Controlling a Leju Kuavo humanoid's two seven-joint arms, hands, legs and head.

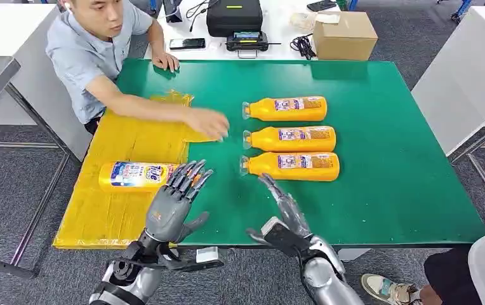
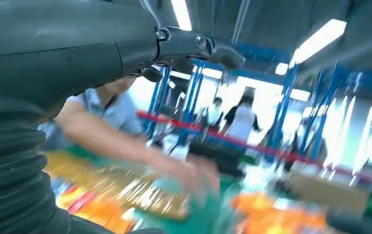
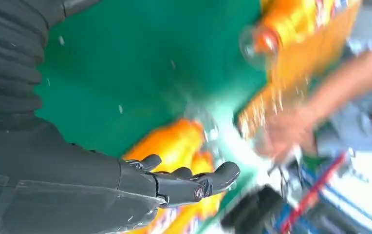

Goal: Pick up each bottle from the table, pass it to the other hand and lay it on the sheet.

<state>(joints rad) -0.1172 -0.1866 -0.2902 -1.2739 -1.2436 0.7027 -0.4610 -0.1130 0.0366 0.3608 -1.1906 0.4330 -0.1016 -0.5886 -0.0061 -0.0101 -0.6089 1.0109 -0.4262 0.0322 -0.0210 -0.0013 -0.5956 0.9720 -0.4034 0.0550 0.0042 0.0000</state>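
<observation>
Both hands are released: reach your right hand (image 1: 282,204) toward one o'clock, wrap the nearest orange plastic bottle (image 1: 291,166) mid-body, avoiding the person's hand (image 1: 208,122).

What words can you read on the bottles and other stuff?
"Tide" (probably; partly hidden): blue label of the bottle on the yellow sheet, beside the left hand.
Labels on the three orange bottles: too small to read.
Cardboard box and black case: no readable text.
</observation>
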